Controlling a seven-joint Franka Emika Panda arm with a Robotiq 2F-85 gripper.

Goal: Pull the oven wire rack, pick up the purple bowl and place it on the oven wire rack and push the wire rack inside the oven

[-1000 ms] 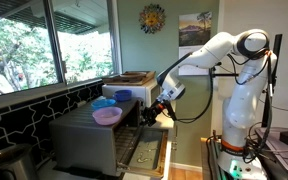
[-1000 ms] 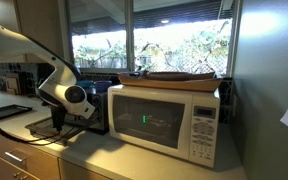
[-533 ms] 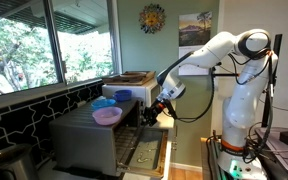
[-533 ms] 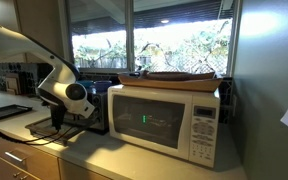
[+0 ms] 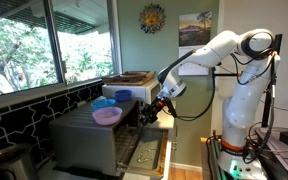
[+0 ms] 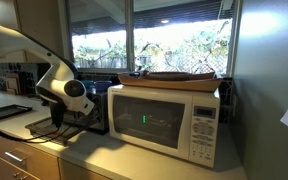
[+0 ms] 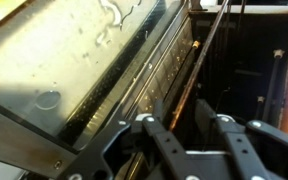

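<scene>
Down low, claw [image 5: 153, 113] at oven [image 5: 84, 142] mouth.

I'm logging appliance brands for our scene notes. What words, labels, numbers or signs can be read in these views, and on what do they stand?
No text can be read in any view.
White microwave's control panel: button markings, too small and blurred to read.
Landscape calendar on the wall: no lettering visible.
Grey metal box-shaped oven: no brand or label visible.
</scene>
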